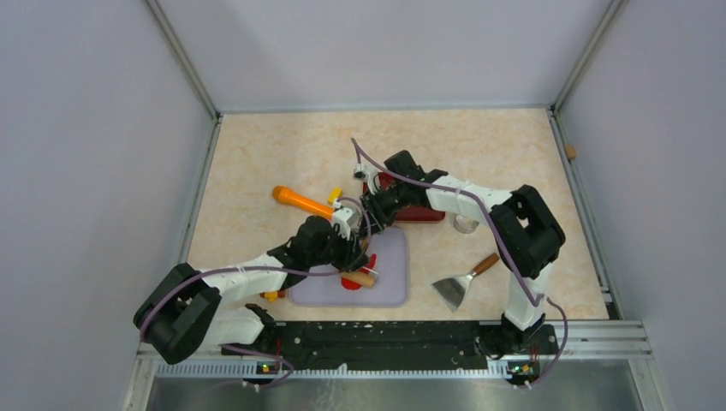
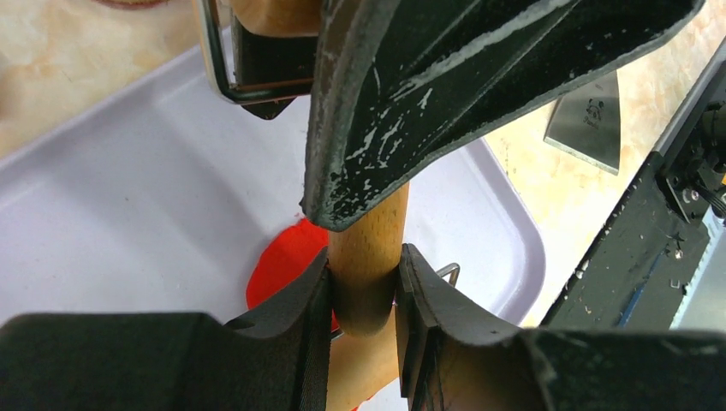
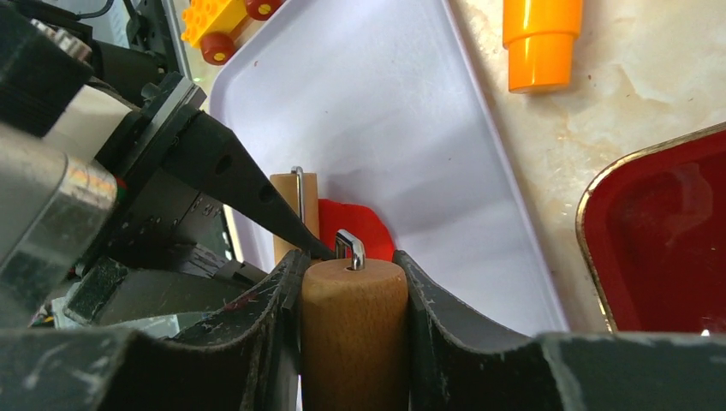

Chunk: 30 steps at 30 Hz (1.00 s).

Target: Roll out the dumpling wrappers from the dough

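Pinching the rolling pin at two spots close together: left fingers, right fingers, over dough.

Dough: red patch on board, part covered by roller and left pincer; outline untraceable. Roller overhead: one wooden end shows, rest under arms. Red tray: cropped by frame edge; overhead mostly beneath right arm. Scraper: blade corner only. Orange tube: top cropped. Yellow brick: cut at top edge, shape unclear.
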Available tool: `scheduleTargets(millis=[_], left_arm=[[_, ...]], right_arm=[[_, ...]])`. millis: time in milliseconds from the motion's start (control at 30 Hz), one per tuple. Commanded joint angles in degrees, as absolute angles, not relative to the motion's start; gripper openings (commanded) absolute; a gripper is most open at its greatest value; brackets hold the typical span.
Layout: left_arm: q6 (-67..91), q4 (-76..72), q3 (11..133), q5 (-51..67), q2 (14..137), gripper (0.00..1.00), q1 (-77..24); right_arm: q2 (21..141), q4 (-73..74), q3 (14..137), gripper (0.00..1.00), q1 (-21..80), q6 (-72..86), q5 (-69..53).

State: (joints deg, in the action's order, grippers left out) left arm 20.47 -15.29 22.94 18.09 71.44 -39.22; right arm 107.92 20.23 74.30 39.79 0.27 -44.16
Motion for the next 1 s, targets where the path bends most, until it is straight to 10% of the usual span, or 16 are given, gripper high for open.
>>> scheduleTargets(millis=[0, 967], left_arm=[[23.3, -9.3, 19.5, 9.7, 71.4, 0.00, -38.3], [13.7, 0.9, 36.4, 16.6, 61.5, 0.00, -37.3]], right_arm=[[110.6, 21.5, 66.4, 0.00, 43.2, -4.1, -38.7], [107.5, 35.5, 88.1, 0.00, 40.2, -5.4, -40.3]])
